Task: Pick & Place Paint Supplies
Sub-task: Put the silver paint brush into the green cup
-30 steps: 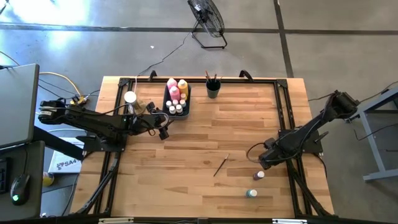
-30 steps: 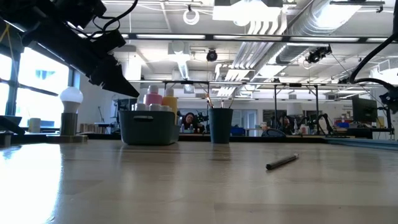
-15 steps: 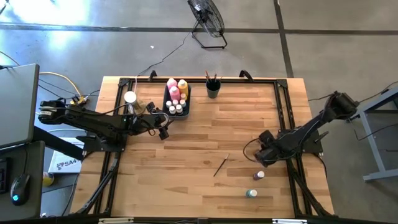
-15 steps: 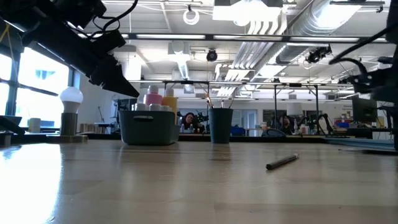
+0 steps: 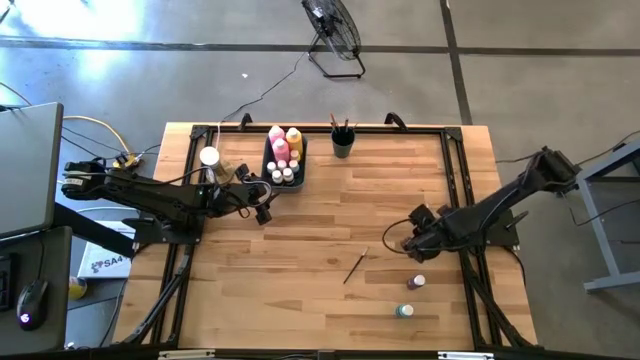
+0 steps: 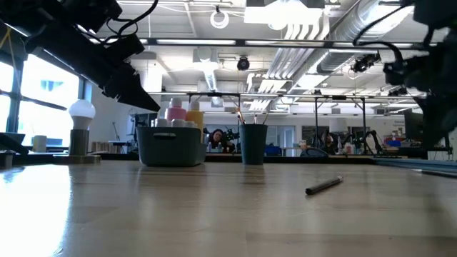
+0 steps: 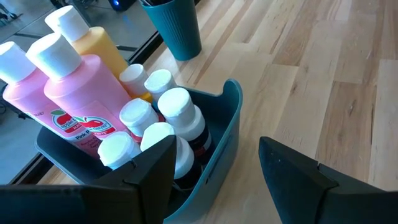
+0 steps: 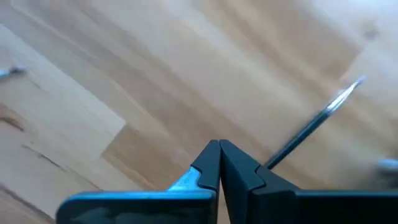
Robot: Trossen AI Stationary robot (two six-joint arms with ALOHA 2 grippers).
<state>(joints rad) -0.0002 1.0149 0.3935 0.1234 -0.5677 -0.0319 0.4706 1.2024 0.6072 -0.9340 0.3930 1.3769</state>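
A thin dark-handled paintbrush point(image 5: 356, 265) lies flat on the wooden table, near its middle. My right gripper point(image 5: 408, 240) hovers shut just to the brush's right, above the wood, pointing steeply down; the brush point(image 8: 311, 132) shows beyond its fingertips point(image 8: 219, 160). Two small white-capped paint bottles point(image 5: 417, 283) point(image 5: 403, 311) stand near the front right. A dark bin point(image 5: 266, 162) at the far left-centre holds pink point(image 7: 81, 93) and yellow point(image 7: 99, 46) squeeze bottles and several small bottles point(image 7: 168, 115). My left gripper point(image 5: 263, 210) waits open by the bin's near corner point(image 7: 233, 106), with nothing between its fingers.
A dark cup point(image 5: 343, 143) with brushes in it stands at the far edge, right of the bin. A white knob on a round tan base point(image 5: 209, 157) stands left of the bin. Bare wood lies between the brush and the bin.
My right gripper has risen and gone toward the table's left, nearer the paintbrush, while tipping to point more steeply down and rolling at the wrist. It stays shut. In the low view it has come in from the right edge.
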